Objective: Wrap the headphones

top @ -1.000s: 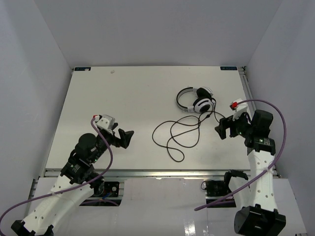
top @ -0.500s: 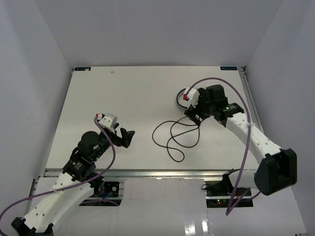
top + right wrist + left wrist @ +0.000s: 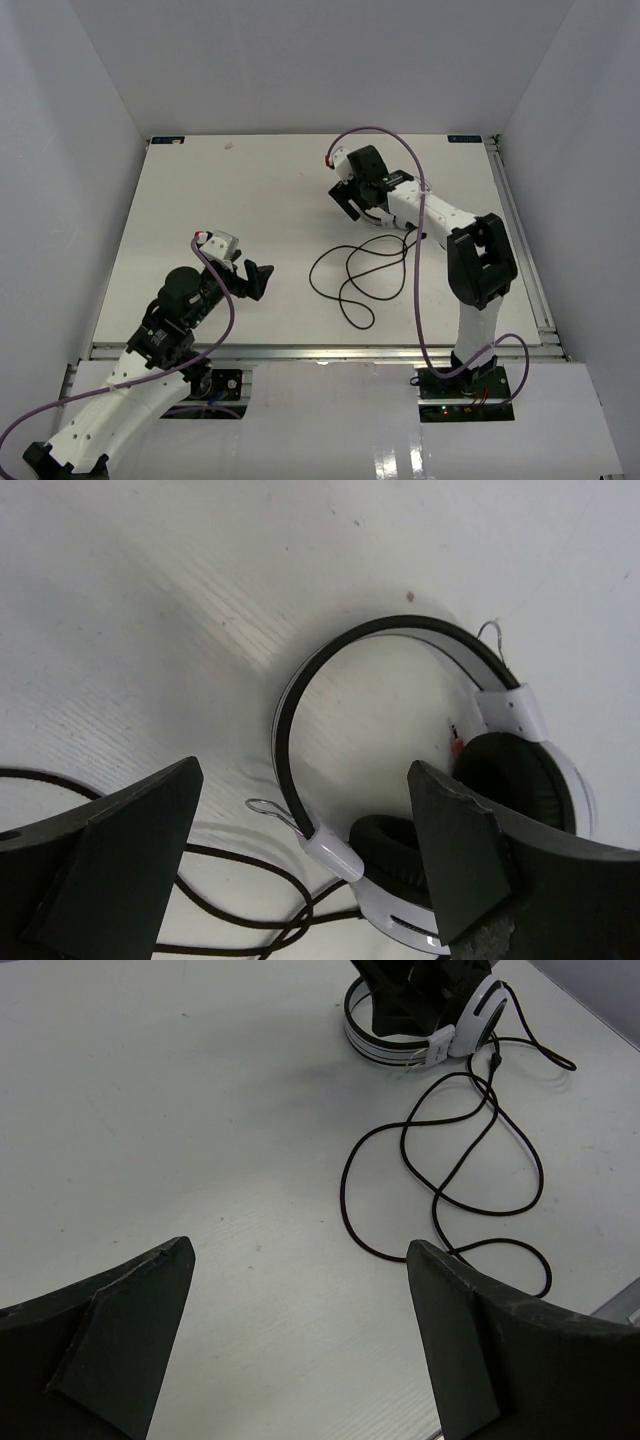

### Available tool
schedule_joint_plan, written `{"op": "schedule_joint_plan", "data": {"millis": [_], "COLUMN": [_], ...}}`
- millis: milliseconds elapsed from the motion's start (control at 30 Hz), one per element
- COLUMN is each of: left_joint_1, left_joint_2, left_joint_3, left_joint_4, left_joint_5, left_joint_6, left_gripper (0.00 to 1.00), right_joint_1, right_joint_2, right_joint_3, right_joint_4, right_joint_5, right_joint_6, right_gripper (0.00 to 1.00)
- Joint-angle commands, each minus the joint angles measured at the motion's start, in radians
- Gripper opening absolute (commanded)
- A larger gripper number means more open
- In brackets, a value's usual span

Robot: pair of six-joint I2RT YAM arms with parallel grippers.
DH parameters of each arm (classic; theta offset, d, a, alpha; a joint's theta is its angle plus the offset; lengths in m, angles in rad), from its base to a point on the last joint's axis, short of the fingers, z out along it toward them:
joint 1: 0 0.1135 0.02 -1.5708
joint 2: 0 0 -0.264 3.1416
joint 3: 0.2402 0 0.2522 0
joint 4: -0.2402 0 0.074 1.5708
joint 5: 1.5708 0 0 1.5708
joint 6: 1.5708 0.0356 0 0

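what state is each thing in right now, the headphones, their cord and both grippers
white over-ear headphones with black pads: lying on the white table, not gripped
thin black cord: unwrapped, sprawled in loose loops on the table
left gripper: jaws open, empty, clear of the cord
right gripper: jaws open, empty, poised over the headphones

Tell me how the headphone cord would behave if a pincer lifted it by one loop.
The cord is thin and lies in loose, crossing loops, so it would likely droop limply and may tangle. It runs to the headphones, so a hard pull could probably drag them.
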Motion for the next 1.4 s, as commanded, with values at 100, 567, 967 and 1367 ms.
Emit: {"op": "schedule_joint_plan", "data": {"millis": [100,567,967,1367], "left_joint_1": [0.004,0.004,0.004,0.004], "left_joint_2": [-0.02,-0.024,-0.025,-0.022], "left_joint_3": [0.005,0.005,0.007,0.007], "left_joint_4": [0.003,0.0,0.0,0.0], "left_joint_5": [-0.018,-0.019,-0.009,-0.012], "left_joint_6": [0.015,0.016,0.017,0.019], "left_gripper": [0.98,0.98,0.98,0.98], "right_joint_1": [-0.009,-0.046,-0.029,-0.026], "right_joint_2": [0.199,0.25,-0.077,-0.346], "right_joint_3": [0.177,0.184,-0.141,-0.511], "right_joint_4": [-0.08,-0.125,-0.307,-0.416], "right_joint_5": [0.034,-0.154,-0.453,-0.44], "right_joint_6": [0.147,0.07,-0.765,-1.637], "right_gripper": [0.94,0.29,0.08,0.11]}}
